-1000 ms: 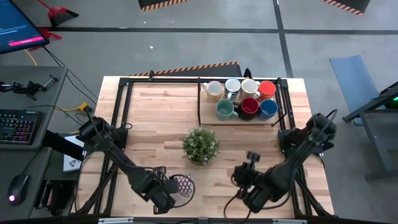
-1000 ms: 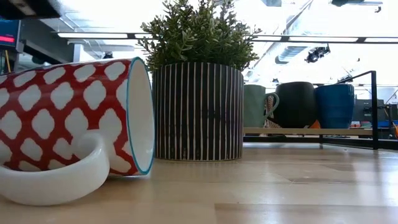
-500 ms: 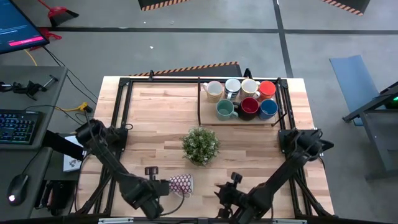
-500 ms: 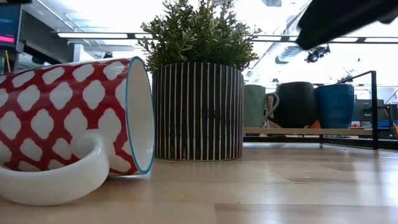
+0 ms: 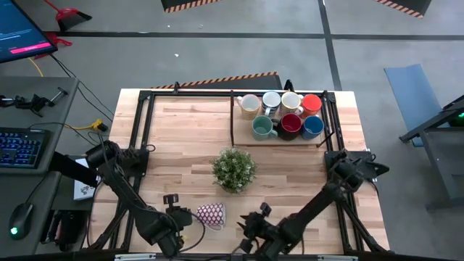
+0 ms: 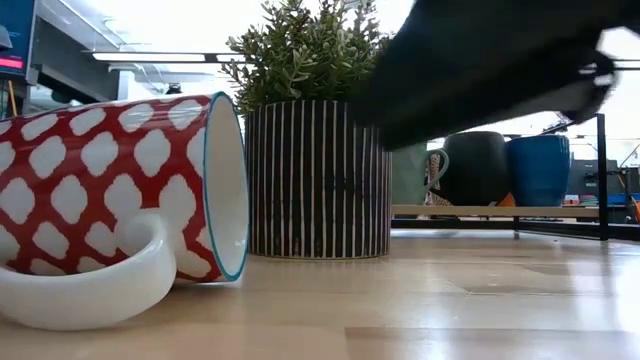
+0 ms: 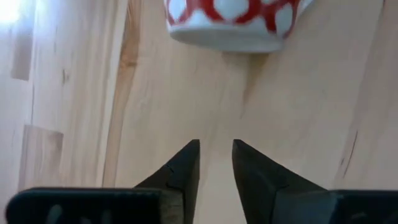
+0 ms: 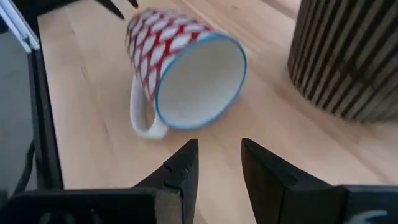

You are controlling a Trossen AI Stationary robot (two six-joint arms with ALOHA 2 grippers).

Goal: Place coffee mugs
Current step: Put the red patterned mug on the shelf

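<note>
Surface: one pale wooden table [image 5: 181,138], butcher-block planks, ringed by a black metal frame. It stands on a grey concrete floor; hazard-striped strips lie beyond the far edge. A desk with a keyboard [image 5: 20,147], a mouse and a monitor sits off the left side; a blue chair [image 5: 413,90] off the right.

Rack: one low black-framed tray [image 5: 233,129] at the far right of the table.

Coffee mugs, eight in all:
- Seven upright on the tray, in two rows. Far row, four: cream mug [image 5: 249,106], two pale mugs [image 5: 271,101] and [image 5: 291,101], orange mug [image 5: 312,104]. Near row, three: green mug [image 5: 262,128], dark red mug [image 5: 291,125], blue mug [image 5: 313,127].
- One red-and-white patterned mug [image 5: 211,214], lying on its side on bare wood at the near edge, handle against the table, mouth with a blue rim toward the right arm. It is near the plant and well apart from the tray.

Plant: one spiky green potted plant [image 5: 233,169] in a striped pot, mid-table.

Grippers, two:
- Left gripper [image 5: 174,220], just beside the patterned mug's base, fingers slightly parted, holding nothing and clear of the mug.
- Right gripper [image 5: 250,225], near the mug's open mouth, fingers slightly parted, holding nothing.
</note>
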